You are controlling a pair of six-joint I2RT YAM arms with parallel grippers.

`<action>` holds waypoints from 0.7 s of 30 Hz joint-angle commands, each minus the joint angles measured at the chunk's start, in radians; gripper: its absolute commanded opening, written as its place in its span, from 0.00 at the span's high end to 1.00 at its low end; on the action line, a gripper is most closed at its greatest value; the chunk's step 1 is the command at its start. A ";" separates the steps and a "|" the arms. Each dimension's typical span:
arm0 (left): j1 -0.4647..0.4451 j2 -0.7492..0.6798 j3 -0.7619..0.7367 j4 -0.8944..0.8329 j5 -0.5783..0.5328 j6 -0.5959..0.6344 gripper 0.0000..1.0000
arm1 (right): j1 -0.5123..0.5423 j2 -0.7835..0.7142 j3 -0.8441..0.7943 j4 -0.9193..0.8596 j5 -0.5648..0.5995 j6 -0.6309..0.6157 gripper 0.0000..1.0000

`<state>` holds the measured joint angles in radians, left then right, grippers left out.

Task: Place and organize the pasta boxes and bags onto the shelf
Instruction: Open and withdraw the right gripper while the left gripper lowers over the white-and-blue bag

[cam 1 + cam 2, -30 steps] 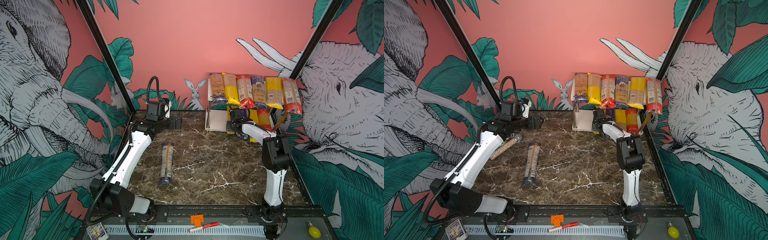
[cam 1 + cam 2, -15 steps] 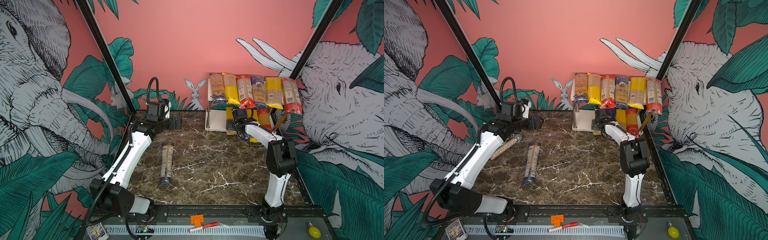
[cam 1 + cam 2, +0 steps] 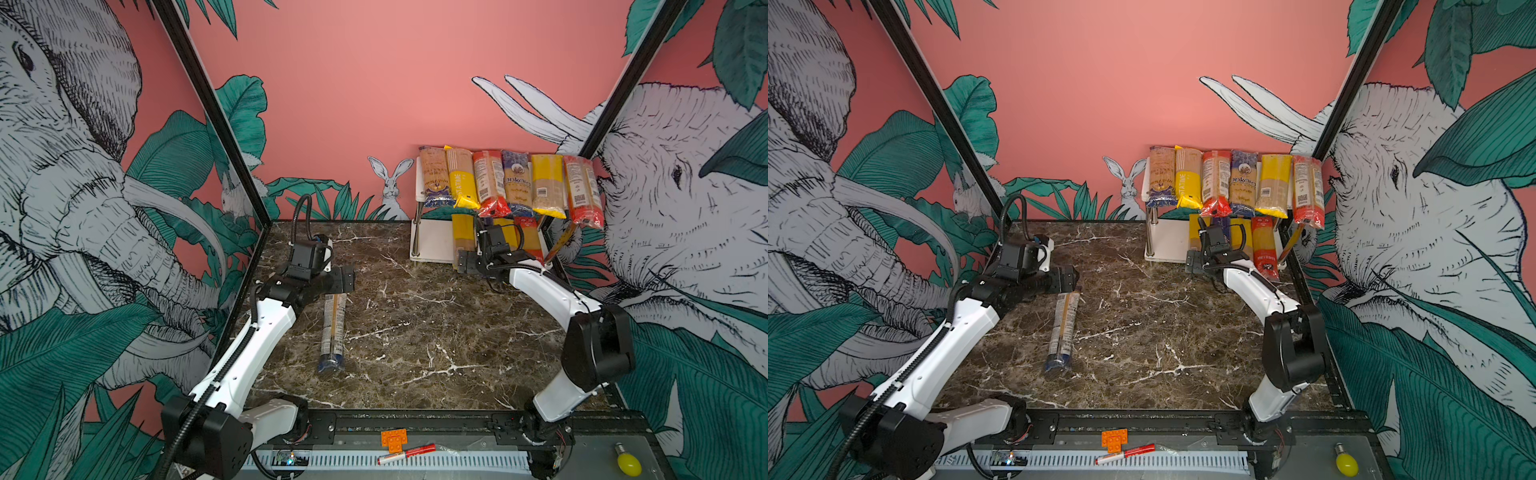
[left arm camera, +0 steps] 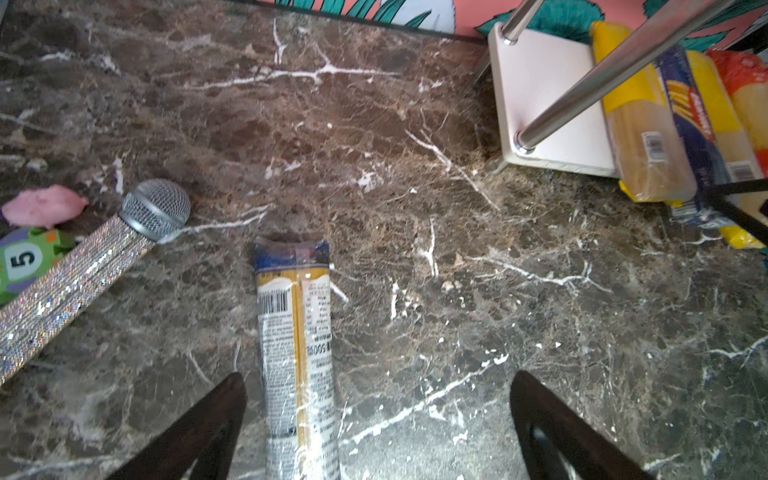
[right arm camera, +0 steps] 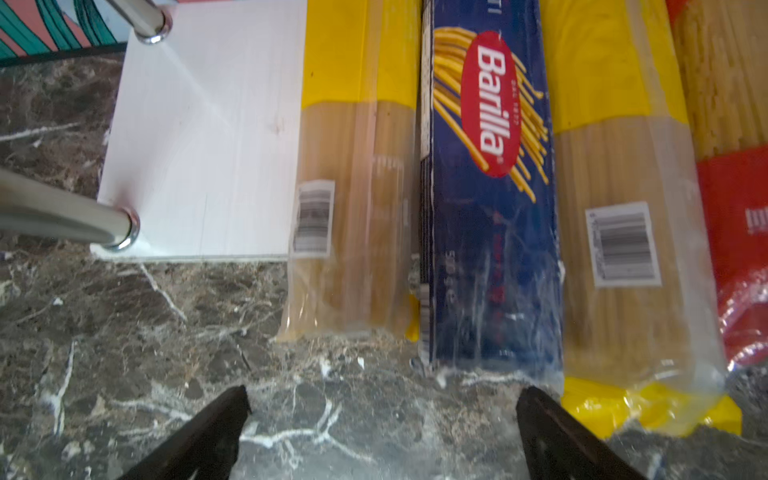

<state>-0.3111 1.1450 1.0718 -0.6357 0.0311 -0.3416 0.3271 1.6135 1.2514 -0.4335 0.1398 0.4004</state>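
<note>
On the marble table [image 3: 415,332], a glittery microphone [image 4: 83,270] is seen in the left wrist view. It lies beside a loose pasta bag [image 3: 332,328], on the side away from the shelf. The left gripper [image 3: 347,279] is held high over the far end of this bag. Its jaws are spread wide and nothing is grasped. The bag lies flat on the table, well apart from the shelf, with its blue ends pointing toward and away from the back wall.

The shelf [image 3: 432,241] is set in the back right corner. Its top tier is filled by a row of six packs [image 3: 511,183] laid side by side, their near ends overhanging the front edge. On the lower tier the left part is left bare. To the right of it lie a yellow-ended bag [image 5: 357,208], the Barilla box [image 5: 486,208], a second yellow-ended bag [image 5: 623,208] and a red-ended bag [image 5: 739,208], packed side by side. The right gripper [image 5: 382,392] is held just in front of the box's near end, jaws wide apart and empty.
</note>
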 commanded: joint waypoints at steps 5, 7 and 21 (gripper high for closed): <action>-0.005 -0.156 -0.163 -0.052 -0.008 -0.134 0.01 | 0.067 -0.175 -0.132 -0.057 0.023 -0.003 0.01; -0.013 -0.192 -0.230 -0.041 0.000 -0.182 0.01 | 0.084 -0.226 -0.167 -0.066 0.024 0.007 0.01; -0.175 -0.285 -0.428 -0.104 -0.088 -0.396 0.01 | 0.156 -0.434 -0.329 -0.126 0.022 0.067 0.01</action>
<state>-0.4812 0.8978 0.6682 -0.6922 -0.0177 -0.6712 0.4717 1.2034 0.9314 -0.5480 0.1497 0.4423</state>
